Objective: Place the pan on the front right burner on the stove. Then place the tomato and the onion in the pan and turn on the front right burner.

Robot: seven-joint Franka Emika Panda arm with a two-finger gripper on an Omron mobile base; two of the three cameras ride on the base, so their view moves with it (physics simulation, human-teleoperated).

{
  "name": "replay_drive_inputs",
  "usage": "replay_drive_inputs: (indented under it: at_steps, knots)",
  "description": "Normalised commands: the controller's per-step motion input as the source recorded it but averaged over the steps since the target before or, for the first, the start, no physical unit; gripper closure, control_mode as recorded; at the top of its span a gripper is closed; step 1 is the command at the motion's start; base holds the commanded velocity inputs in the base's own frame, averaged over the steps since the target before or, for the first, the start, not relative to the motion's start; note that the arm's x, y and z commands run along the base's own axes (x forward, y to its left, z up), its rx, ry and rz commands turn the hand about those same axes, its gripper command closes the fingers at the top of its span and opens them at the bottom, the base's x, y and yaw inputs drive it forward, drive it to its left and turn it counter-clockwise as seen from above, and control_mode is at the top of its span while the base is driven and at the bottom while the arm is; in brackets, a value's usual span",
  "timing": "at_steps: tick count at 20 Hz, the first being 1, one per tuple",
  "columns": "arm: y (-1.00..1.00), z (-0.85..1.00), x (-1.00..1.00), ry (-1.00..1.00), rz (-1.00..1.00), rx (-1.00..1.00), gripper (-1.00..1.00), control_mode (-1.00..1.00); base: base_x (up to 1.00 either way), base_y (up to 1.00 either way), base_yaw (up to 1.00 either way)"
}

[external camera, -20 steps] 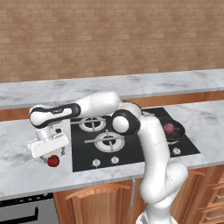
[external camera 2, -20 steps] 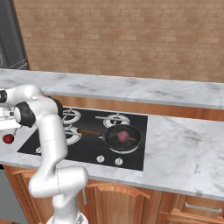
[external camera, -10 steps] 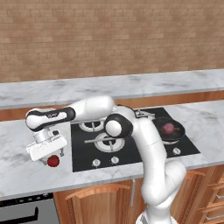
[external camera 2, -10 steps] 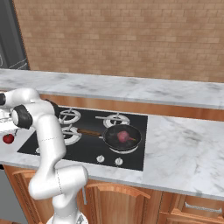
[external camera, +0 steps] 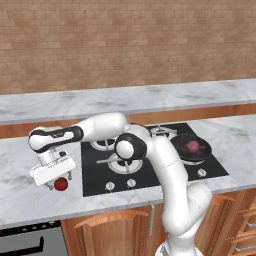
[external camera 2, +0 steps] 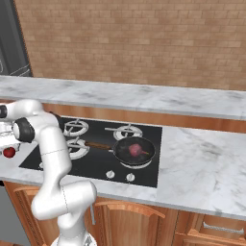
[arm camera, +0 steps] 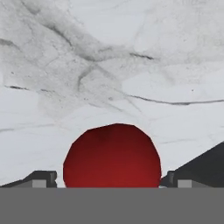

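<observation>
Pan (external camera 2: 134,151), handle pointing left, on burner

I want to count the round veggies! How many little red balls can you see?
2. The onion sits in the pan on the stove; the tomato lies on the counter left of it, under the open gripper.

The arm reaches far left, wrist bent downward; the gripper (external camera: 56,183) hangs with jaws spread wide.
</observation>
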Motion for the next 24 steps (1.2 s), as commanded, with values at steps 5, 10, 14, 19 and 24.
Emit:
replay_drive_inputs:
  at_steps: [5, 10, 14, 19, 24]
  knots:
    - [0.07, -0.13, 0.00, 0.00, 0.00, 0.00, -1.00, -1.00, 0.00, 0.00, 0.00]
    - [0.00, 0.00, -0.06, 0.00, 0.00, -0.01, -1.00, -1.00, 0.00, 0.00, 0.00]
    - [0.00, 0.00, 0.00, 0.00, 0.00, -0.01, 1.00, -1.00, 0.00, 0.00, 0.00]
    - [-0.07, 0.00, 0.00, 0.00, -0.01, 0.00, 1.00, -1.00, 0.00, 0.00, 0.00]
    - [-0.21, 0.15, 0.00, 0.00, -0.01, 0.00, 1.00, -1.00, 0.00, 0.00, 0.00]
